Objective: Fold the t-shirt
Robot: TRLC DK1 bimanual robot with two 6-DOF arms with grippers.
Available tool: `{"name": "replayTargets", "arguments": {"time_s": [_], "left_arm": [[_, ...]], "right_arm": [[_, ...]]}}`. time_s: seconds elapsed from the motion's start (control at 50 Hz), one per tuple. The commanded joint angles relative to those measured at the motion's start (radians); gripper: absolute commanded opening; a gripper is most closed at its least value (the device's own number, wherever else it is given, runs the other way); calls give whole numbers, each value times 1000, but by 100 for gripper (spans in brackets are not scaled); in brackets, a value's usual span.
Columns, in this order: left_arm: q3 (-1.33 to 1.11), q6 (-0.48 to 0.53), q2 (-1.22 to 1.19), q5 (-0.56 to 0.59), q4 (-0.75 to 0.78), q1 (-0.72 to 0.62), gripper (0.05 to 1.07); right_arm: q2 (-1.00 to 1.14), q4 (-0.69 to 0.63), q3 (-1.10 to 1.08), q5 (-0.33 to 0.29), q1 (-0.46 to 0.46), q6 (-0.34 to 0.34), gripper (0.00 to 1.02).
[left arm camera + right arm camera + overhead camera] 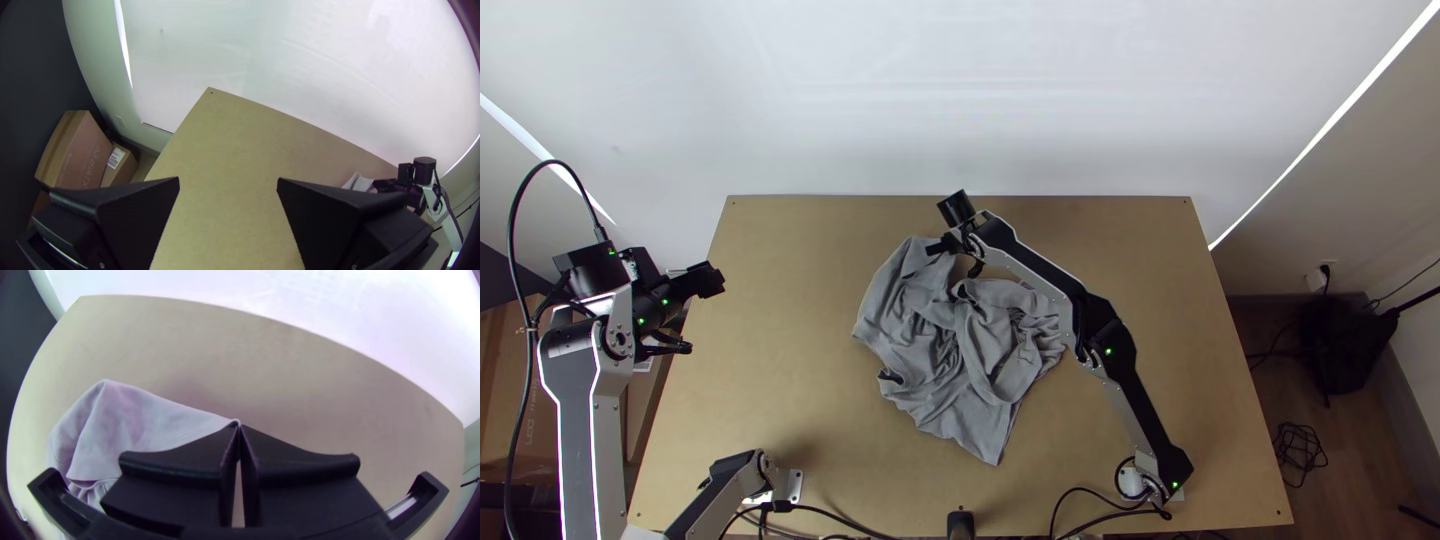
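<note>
The grey t-shirt (pixel 960 340) lies bunched and wrinkled in the middle of the table. At its upper left part stands my right gripper (pixel 938 246); in the right wrist view the right gripper (pixel 239 427) is shut on an edge of the t-shirt (pixel 135 415), the cloth's rim pinched at the fingertips. Off the table's left side, above its edge and well away from the cloth, is my left gripper (pixel 718 280). In the left wrist view the left gripper (pixel 228 181) is open with nothing between its fingers, and a bit of the t-shirt (pixel 357 183) shows far off.
The wooden table (pixel 790 300) shows bare board around the cloth. A white wall (pixel 960 100) rises behind its far edge. Cables (pixel 825 512) run along the near edge, by a small dark object (pixel 961 524). Cardboard boxes (pixel 75 152) stand beyond the table's left side.
</note>
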Motion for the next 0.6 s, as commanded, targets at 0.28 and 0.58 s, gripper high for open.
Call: {"name": "replayTargets", "arguments": {"time_s": [0.28,0.58], "left_arm": [[18,14,11,11,9,5,101],[16,14,6,10,3,10,101]], "right_arm": [[-93,109,88,87,104,-47,58],[-58,100,135,33,203,-21,59]]}}
